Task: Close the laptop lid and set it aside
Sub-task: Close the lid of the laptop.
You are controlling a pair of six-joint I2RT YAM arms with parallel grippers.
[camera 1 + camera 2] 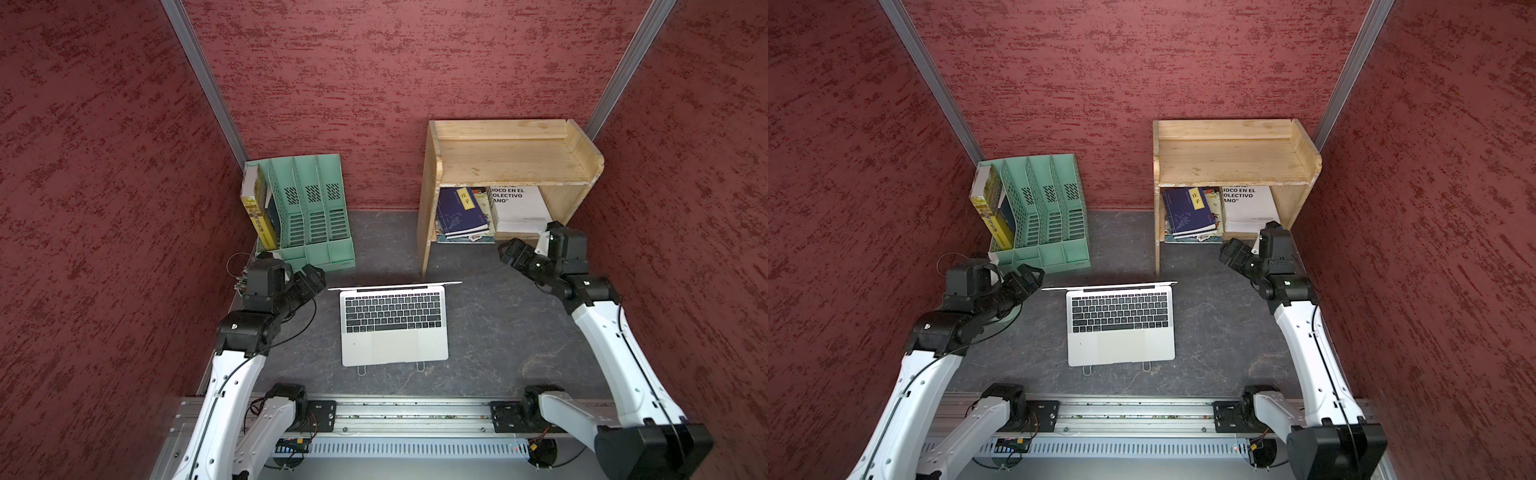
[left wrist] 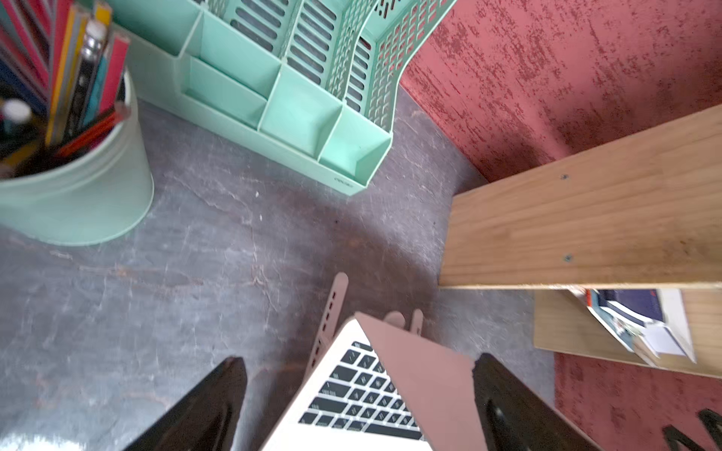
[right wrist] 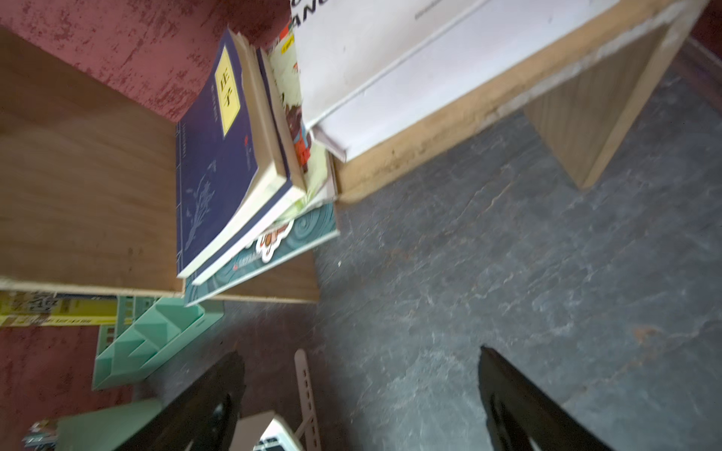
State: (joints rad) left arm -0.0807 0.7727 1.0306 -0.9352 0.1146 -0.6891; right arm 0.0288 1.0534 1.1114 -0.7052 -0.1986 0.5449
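Observation:
The silver laptop (image 1: 395, 332) sits open on a folding stand in the middle of the dark table, seen in both top views. Its black keyboard faces up, and the laptop lid (image 1: 395, 286) stands upright, seen edge-on. My left gripper (image 1: 316, 275) is open just left of the lid's left end. In the left wrist view its fingers (image 2: 211, 402) straddle the laptop's back corner (image 2: 351, 394) and the lid (image 2: 429, 386) without touching. My right gripper (image 1: 505, 251) hangs open to the right of and behind the lid, with bare table between its fingers (image 3: 515, 402).
A green file organizer (image 1: 309, 212) with a yellow book stands back left, and a green pen cup (image 2: 74, 195) is beside it. A wooden shelf (image 1: 507, 158) stands back right, with stacked books (image 1: 461, 212) under it. The stand's slotted arm (image 3: 306, 390) juts out behind the laptop.

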